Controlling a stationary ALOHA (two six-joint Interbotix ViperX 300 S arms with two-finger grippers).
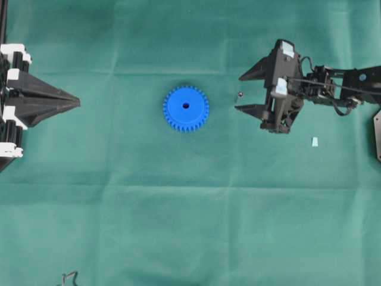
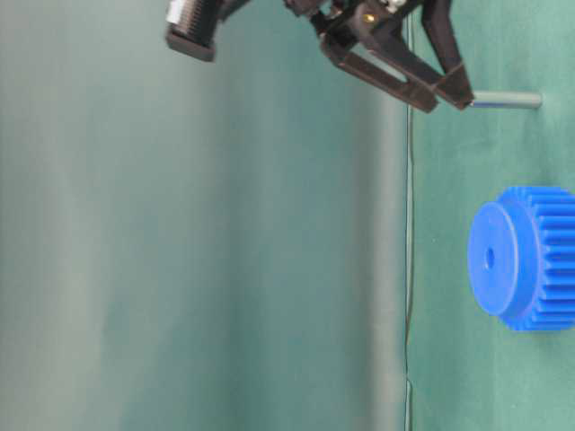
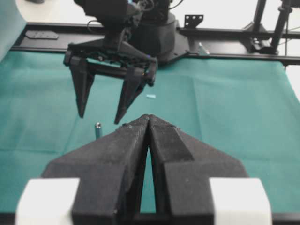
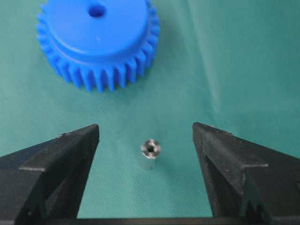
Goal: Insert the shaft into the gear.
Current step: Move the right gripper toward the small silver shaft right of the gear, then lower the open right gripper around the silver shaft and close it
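On the green surface (image 1: 119, 226) I count one small pale scrap (image 1: 314, 142), lying nearest on the right, then one blue gear (image 1: 186, 108) flat in the middle with its hub and dark hole facing up, and one shaft (image 1: 239, 95) standing upright just to the right of the gear, apart from it. There are two hands: the left hand (image 1: 76, 102), at the left edge, has its fingers pressed together and holds nothing. The right hand (image 1: 240, 92) stands wide with one finger on each side of the shaft, and I see it touching neither finger.
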